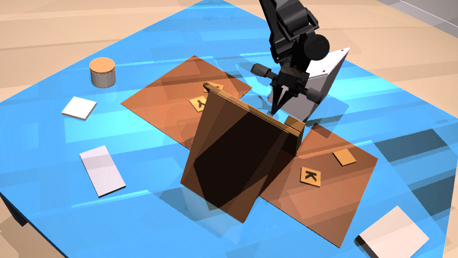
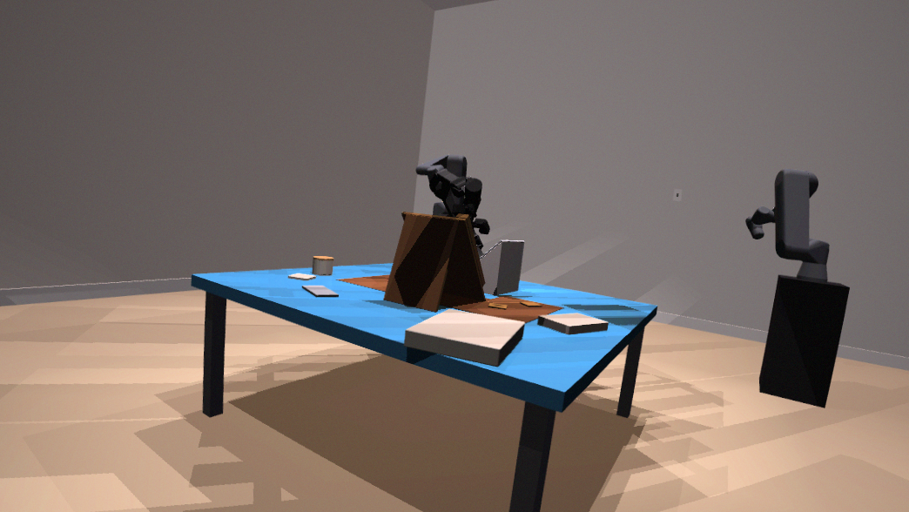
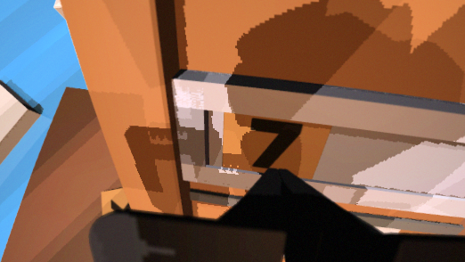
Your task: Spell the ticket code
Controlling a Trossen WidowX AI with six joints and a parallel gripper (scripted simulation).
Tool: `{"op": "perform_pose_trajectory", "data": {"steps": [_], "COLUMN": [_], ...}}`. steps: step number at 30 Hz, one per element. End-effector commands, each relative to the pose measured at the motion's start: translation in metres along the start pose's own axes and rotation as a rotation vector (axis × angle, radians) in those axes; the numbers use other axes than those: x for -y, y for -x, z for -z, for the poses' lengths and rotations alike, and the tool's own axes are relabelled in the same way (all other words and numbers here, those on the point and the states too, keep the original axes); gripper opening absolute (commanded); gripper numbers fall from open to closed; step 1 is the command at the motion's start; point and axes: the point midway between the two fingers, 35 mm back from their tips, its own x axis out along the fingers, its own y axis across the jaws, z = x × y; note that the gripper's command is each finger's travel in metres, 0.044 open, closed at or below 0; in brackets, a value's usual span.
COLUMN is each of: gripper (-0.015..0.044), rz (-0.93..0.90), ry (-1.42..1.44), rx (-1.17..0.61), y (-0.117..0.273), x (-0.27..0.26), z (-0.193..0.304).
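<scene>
Ticket (image 3: 387,230) mostly behind jaws.

Y tile (image 1: 197,103): partly behind board (image 1: 237,156) | ticket (image 3: 387,230): mostly hidden by jaws, code unreadable

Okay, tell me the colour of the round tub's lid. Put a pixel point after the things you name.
Orange (image 1: 102,65) (image 2: 323,257); the top view shows it best.
</scene>
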Motion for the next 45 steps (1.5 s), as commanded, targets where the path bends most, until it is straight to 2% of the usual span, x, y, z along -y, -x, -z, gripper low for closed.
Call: {"op": "perform_pose_trajectory", "data": {"steps": [1, 6, 45], "gripper": [0.0, 0.0, 0.0], "rz": [-0.006, 0.02, 0.02], "ry": [-0.03, -0.06, -0.061], "rx": [-0.217, -0.371, -0.37], "y": [0.0, 0.004, -0.011], "x": [0.016, 0.034, 0.035], "z": [-0.008, -0.008, -0.015]}}
